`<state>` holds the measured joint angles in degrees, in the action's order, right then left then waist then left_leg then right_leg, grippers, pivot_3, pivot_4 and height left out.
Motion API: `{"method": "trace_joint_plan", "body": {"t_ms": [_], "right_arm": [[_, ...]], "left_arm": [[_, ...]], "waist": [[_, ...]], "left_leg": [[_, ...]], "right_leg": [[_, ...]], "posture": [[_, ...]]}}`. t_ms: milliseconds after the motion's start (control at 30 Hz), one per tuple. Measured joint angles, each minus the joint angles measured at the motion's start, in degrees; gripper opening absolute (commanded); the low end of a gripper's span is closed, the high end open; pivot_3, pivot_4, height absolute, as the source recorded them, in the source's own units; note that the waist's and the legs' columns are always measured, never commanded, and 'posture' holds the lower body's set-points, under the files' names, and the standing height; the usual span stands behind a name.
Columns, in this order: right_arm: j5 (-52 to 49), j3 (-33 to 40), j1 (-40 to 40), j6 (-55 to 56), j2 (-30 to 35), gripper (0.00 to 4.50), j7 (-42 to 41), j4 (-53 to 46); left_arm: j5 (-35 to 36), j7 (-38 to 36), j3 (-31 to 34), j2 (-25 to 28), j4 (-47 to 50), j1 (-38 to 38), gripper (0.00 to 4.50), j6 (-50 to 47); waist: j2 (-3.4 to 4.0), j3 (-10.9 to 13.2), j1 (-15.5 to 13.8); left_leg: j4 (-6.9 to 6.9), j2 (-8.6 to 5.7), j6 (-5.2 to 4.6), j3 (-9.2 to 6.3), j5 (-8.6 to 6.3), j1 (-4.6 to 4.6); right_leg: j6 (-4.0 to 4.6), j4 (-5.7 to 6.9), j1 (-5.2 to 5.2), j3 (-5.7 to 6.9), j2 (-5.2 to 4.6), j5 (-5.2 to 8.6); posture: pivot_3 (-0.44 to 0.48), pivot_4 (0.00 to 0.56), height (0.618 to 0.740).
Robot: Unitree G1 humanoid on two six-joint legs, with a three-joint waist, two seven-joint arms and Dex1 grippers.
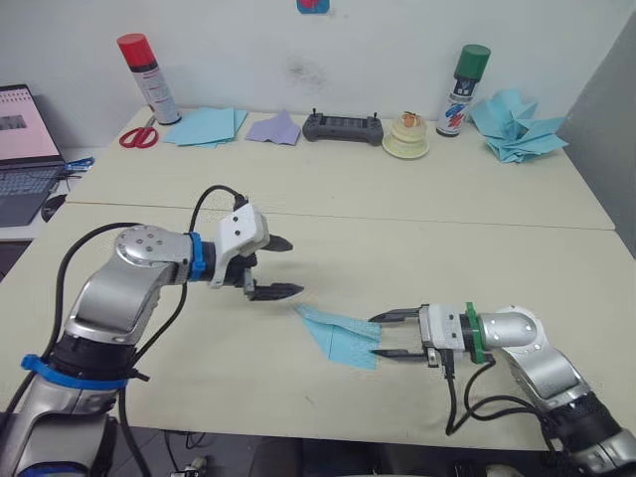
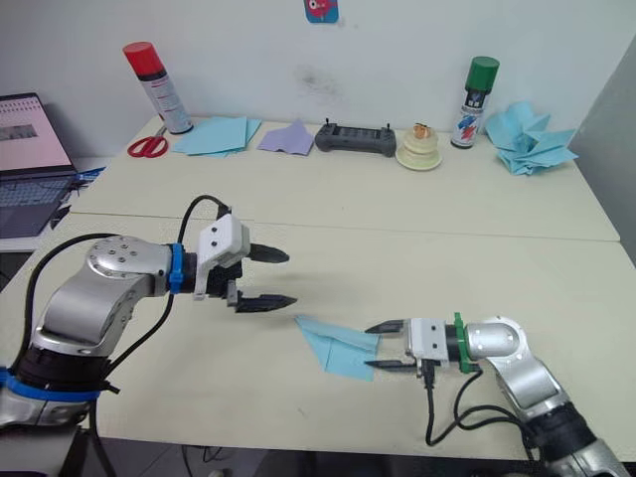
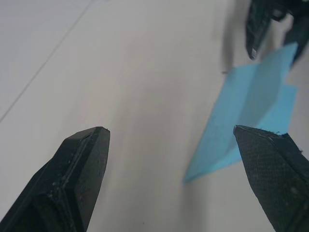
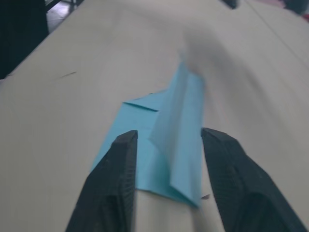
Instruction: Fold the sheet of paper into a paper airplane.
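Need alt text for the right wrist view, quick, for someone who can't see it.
The right gripper's open black fingers straddle the wide end of the light blue paper airplane, which lies on the beige table. Its raised center fold runs away from the gripper to a point.

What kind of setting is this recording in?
Likely an office or lab workbench: a laptop, a handheld controller and spray cans sit along the beige table by a white wall.

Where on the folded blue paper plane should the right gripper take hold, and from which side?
Probably the raised centre fold of the paper airplane, at its wide tail end. It stands up off the table while the wings lie flat. The right gripper, open, already straddles the tail, so coming in from the robot's right looks best.
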<state>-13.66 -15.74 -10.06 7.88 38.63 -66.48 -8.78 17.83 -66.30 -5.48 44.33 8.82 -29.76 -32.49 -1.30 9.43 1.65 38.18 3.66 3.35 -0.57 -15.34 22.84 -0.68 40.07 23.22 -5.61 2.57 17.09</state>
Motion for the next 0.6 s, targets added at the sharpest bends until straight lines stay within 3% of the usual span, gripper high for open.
{"method": "trace_joint_plan", "body": {"t_ms": [133,267,433,600], "right_arm": [[-5.82,5.12,0.24,-8.49,3.25,2.5,0.75,-5.48],[-12.01,8.42,-2.64,-19.73,1.85,2.5,5.9,-9.77],[-12.58,9.2,-2.72,-24.75,0.18,2.5,9.42,-11.15],[-11.1,8.09,-0.94,-25.85,-0.32,2.5,10.42,-12.18]], "left_arm": [[0.46,0.98,-0.55,-2.39,0.26,1.08,2.71,-0.7],[1.06,2.01,-3.36,-5.08,2.41,4.64,1.47,-0.95],[-0.29,2.5,-6.38,-5.58,2.54,7.76,0.03,0.36],[-1.53,3.33,-9.26,-5.92,2.59,9.66,0.03,0.41]], "waist": [[-0.01,0.0,0.32],[-0.01,0.0,0.36],[-0.01,0.0,0.16],[-0.01,0.0,0.14]], "left_leg": [[0.02,0.02,0.0,-0.06,0.0,-0.06],[0.01,0.02,0.0,-0.21,0.0,-0.09],[0.02,0.0,0.0,-0.22,0.0,-0.04],[0.02,0.0,0.0,-0.22,0.0,-0.04]], "right_leg": [[-0.01,0.05,-0.04,0.0,0.05,-0.01],[0.0,0.12,-0.04,0.02,0.11,0.0],[0.0,0.1,-0.04,0.05,0.1,0.0],[-0.01,0.08,-0.04,0.05,0.1,0.0]], "posture": [[0.0,0.15,0.74],[0.0,0.15,0.74],[0.0,0.15,0.74],[0.0,0.15,0.74]]}}
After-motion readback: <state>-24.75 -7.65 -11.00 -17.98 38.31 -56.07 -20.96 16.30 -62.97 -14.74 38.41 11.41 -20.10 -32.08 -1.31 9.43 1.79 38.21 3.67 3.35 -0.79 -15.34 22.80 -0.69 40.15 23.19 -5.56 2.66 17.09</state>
